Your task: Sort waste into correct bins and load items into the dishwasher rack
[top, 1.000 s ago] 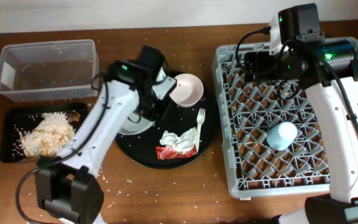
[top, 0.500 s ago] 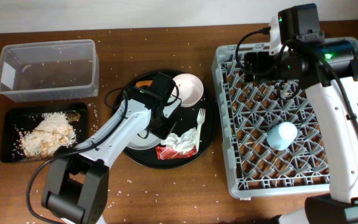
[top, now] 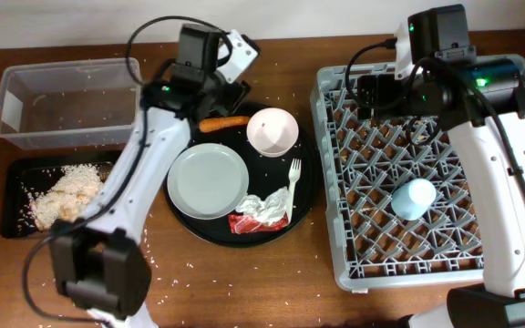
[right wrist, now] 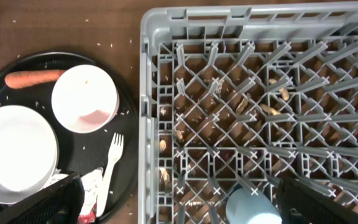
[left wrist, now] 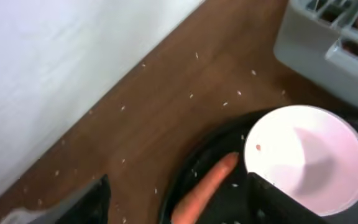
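The orange carrot (top: 224,123) lies at the back of the round black tray (top: 304,196), left of the white bowl (top: 272,131). My left gripper (top: 229,98) hovers just behind it, open and empty; in its wrist view the carrot (left wrist: 207,186) lies below and between the spread fingers (left wrist: 82,202), with the bowl (left wrist: 306,158) at the right. On the same tray are the pale grey plate (top: 208,180), white fork (top: 293,182), crumpled napkin (top: 264,206) and red wrapper (top: 246,224). My right gripper (top: 381,91) hangs open over the rack (top: 335,219), where the light-blue cup (top: 413,199) lies.
The clear tub (top: 69,102) stands at the back left. In front of it the shallow black tray (top: 16,196) holds rice and brown scraps. Rice grains are scattered over the wooden table. The rack's near corner (left wrist: 328,37) shows to the right of the left gripper.
My left gripper opened and let go of the plate, which now lies flat on the round tray. That arm then swung back to above the carrot. The right arm stayed put.
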Controlling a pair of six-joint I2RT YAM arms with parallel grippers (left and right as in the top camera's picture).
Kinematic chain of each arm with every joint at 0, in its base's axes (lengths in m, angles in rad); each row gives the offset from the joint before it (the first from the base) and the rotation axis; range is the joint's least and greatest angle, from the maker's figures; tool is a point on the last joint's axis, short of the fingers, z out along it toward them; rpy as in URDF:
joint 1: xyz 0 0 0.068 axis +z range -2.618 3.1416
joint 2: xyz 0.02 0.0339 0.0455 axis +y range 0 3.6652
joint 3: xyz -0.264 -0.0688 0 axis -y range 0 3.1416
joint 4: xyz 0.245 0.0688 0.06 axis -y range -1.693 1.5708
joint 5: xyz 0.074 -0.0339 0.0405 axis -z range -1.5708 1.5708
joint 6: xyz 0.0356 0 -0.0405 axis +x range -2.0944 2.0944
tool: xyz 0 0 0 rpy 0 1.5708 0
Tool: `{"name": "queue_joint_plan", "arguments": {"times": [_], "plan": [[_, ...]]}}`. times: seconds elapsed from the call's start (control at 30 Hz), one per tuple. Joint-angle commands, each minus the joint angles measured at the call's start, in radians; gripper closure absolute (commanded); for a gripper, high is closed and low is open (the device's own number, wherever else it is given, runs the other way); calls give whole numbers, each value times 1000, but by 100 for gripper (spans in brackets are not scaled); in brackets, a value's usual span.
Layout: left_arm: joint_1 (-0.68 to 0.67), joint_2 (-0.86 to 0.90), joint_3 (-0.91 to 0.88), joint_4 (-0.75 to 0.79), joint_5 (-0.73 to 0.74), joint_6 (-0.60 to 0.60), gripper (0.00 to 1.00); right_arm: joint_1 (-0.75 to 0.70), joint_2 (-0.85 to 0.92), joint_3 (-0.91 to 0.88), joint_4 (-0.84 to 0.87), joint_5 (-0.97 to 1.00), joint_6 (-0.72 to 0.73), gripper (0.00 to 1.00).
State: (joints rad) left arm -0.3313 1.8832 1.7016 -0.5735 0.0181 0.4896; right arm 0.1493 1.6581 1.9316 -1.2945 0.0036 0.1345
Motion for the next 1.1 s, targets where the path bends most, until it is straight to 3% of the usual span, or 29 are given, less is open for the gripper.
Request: {"name": "queue_joint_plan", "arguments": {"times": [0.0,0.3,0.57,0.6,0.7,0.83,1.0,1.07], "plan": [[0,159,13,6,0,122,31,1,5,2,0,8,1,2],[12,366,23,54,0,132,33,1,5,2,0,8,1,1],[19,412,20,-18,0,127,40,1,5,2,0,8,1,1],[23,418,20,-18,0,127,44,1,5,2,0,9,1,1],[26,430,20,-45,0,96,68,1,5,2,0,9,1,1],[29,430,20,-73,0,-23,74,1,5,2,0,9,0,1],[30,430,35,-184,0,-34,90,1,5,2,1,9,1,1],[34,430,117,-258,-28,-82,93,1,5,2,0,9,1,1]]}}
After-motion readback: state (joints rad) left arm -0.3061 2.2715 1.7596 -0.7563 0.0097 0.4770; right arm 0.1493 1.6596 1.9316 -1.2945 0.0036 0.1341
